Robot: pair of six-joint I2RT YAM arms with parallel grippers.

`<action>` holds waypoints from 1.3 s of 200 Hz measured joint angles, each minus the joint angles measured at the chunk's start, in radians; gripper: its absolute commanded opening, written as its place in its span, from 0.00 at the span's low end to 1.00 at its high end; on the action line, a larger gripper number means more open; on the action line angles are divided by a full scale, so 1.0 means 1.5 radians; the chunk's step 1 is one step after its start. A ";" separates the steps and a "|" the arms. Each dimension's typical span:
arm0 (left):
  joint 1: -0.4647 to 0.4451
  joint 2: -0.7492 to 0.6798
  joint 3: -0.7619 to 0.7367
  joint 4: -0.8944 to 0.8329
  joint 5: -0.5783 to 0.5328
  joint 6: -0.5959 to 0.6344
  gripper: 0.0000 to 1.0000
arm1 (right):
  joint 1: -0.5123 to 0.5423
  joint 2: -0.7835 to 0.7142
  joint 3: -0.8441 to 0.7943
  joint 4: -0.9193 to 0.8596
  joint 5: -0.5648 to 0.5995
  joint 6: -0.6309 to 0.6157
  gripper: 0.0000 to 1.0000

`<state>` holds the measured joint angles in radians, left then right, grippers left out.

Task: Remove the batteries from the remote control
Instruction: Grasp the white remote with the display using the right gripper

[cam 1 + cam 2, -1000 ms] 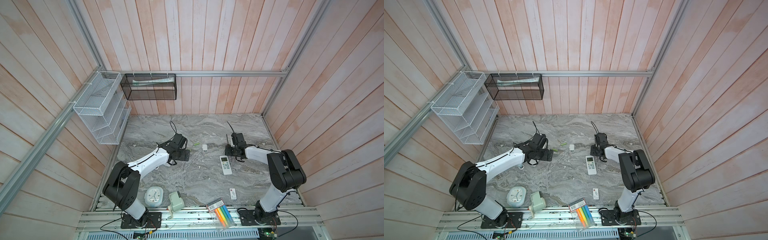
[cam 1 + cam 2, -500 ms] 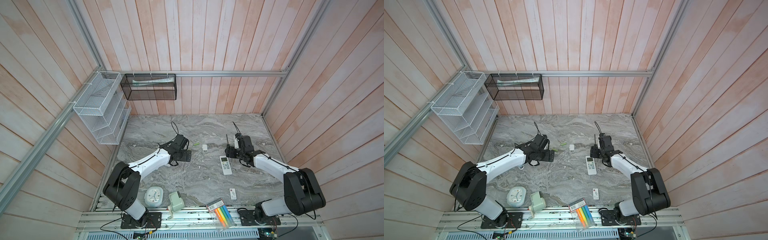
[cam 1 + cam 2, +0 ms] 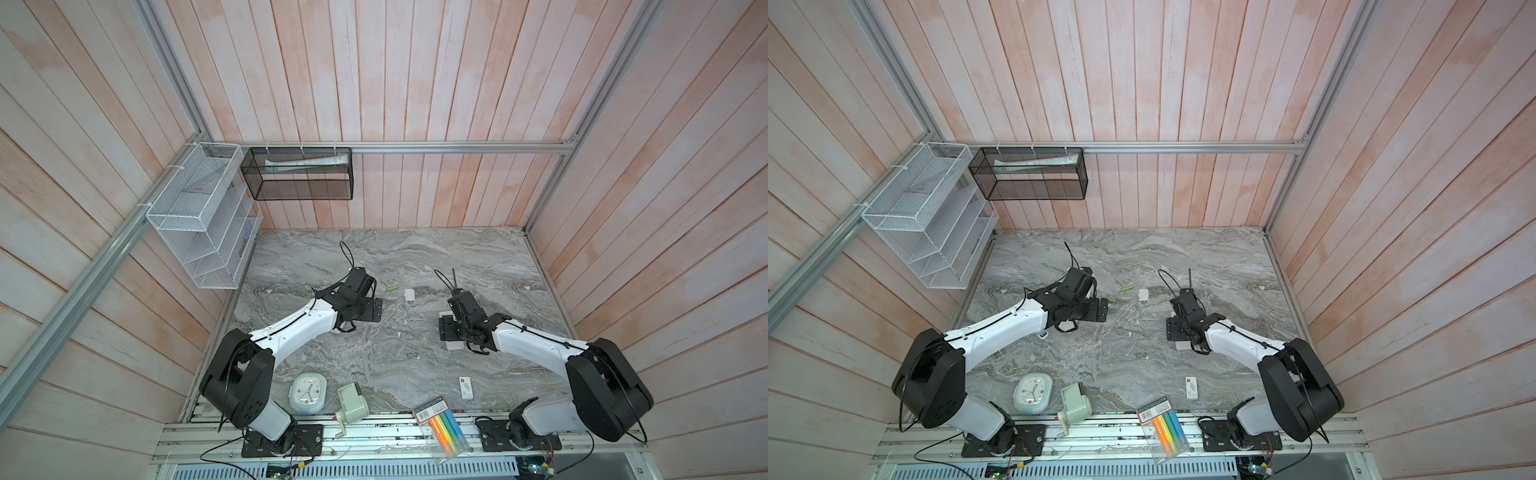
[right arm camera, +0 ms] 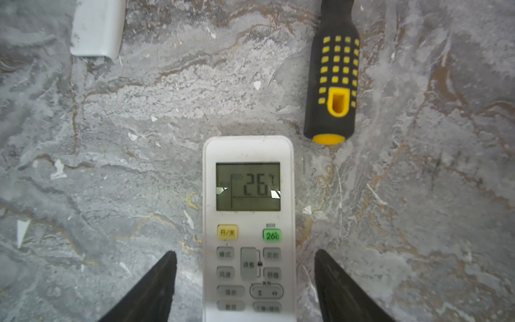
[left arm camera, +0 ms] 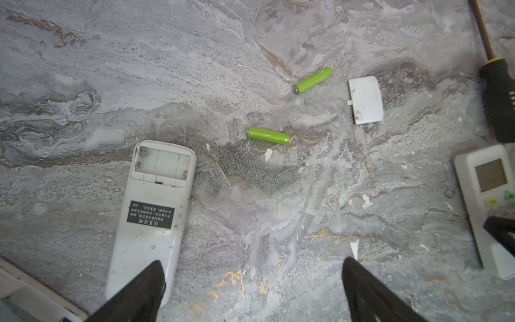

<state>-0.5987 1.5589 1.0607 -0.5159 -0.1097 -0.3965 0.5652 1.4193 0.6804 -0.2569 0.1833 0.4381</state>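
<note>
Halfway through, to judge by the layout. On the left half of the counter, toward its middle: one remote (image 5: 150, 212) face down with the battery bay bare, its cover (image 5: 365, 100) off and lying apart, and two green batteries (image 5: 269, 135) loose on the stone just beyond, well short of the far edge. Now apparently on to the second remote (image 4: 248, 223) on the right half, face up with digits on the screen, so probably loaded; no batteries of its own on show. Calls next for closing on the long sides, lifting and flipping it back-up, then sliding the cover off, likely with the other arm steadying. Right end effector (image 4: 245, 267) released, fingers spread to either side of that remote with a gap on each side, touching nothing, holding nothing. Left end effector (image 5: 250, 278) spread as wide as possible and empty, one fingertip (image 5: 139, 290) hanging over the tail of the emptied remote; contact there impossible to tell. Screwdriver (image 4: 334, 78) lying untouched just beside the second remote's top end, toward the far edge.
</note>
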 measured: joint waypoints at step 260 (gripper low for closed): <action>0.034 -0.142 -0.112 0.176 0.121 0.149 1.00 | 0.046 -0.038 -0.011 0.065 -0.133 -0.128 0.43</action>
<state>-0.5476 1.3464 0.8921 -0.2523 0.0711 -0.1734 0.6338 1.3628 0.6640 -0.1589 -0.0158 0.2466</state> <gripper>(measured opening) 0.998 0.566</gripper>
